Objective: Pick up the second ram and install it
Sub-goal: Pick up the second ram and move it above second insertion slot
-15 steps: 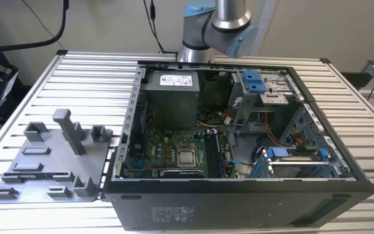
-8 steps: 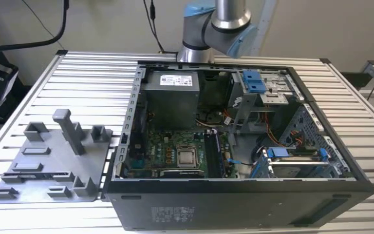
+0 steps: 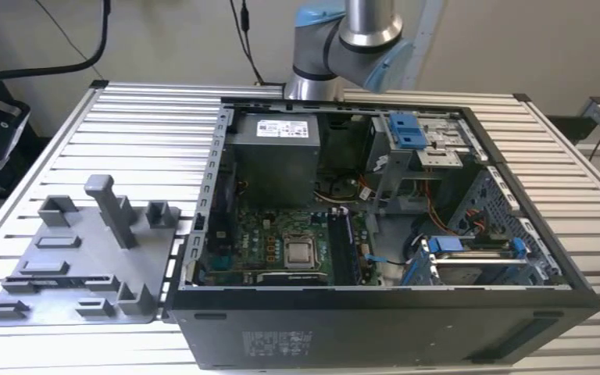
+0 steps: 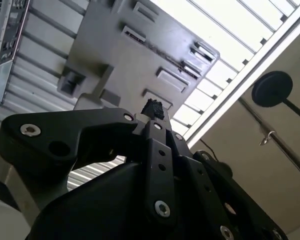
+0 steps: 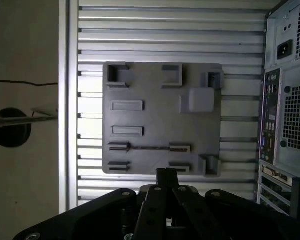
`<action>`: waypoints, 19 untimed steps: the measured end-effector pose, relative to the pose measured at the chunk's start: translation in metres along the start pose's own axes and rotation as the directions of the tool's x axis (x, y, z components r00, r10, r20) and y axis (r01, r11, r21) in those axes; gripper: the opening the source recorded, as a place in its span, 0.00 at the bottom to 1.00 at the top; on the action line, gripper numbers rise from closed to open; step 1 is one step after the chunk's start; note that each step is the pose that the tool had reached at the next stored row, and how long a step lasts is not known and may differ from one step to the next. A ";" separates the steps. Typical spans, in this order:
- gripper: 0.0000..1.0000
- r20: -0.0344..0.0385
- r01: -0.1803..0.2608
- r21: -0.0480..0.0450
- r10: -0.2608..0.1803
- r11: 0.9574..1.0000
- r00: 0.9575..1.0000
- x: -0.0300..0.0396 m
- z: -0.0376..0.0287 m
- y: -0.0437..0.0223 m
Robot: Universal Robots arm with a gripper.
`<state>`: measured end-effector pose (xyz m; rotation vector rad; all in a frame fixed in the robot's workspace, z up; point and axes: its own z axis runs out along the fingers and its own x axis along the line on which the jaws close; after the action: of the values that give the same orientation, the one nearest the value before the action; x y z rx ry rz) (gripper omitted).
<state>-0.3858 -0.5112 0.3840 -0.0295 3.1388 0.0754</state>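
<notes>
The second ram [image 5: 150, 148] is a thin dark stick standing on edge between two slotted holders on the grey fixture plate [image 5: 160, 120]. In both wrist views my gripper [image 5: 166, 173] hangs high above the plate's edge, well apart from the ram. Its black fingertips [image 4: 152, 106] are pressed together with nothing between them. The pair of holders beside the ram, closer to the gripper, holds nothing. In the exterior view the plate [image 3: 71, 262] lies at the exterior view's left of the open computer case [image 3: 383, 234], whose motherboard [image 3: 279, 246] is exposed.
Tall grey posts and blocks [image 3: 112, 207] rise from the fixture plate. The case's rear panel [image 5: 285, 110] stands beside the plate. The arm [image 3: 347, 39] rises behind the case. Everything rests on a slatted metal table [image 3: 144, 125], and a cable and round foot [image 5: 10, 127] lie beyond its edge.
</notes>
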 end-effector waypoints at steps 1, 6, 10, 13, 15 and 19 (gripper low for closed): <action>0.11 -0.001 0.011 0.000 -0.011 1.000 1.000 0.0000 0.0000 0.0000; 0.11 -0.004 0.075 0.000 -0.075 0.997 0.997 0.0000 0.0000 0.0000; 0.11 -0.006 0.122 -0.001 -0.122 0.993 0.993 0.0000 0.0000 0.0000; 0.11 -0.008 0.157 -0.001 -0.157 0.988 0.988 0.0000 0.0000 0.0000; 0.11 -0.009 0.182 -0.001 -0.182 0.983 0.983 0.0000 0.0000 0.0000; 0.11 -0.011 0.227 -0.002 -0.227 0.974 0.974 0.0000 0.0000 0.0000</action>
<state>-0.3858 -0.5112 0.3840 -0.3886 3.1204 0.0753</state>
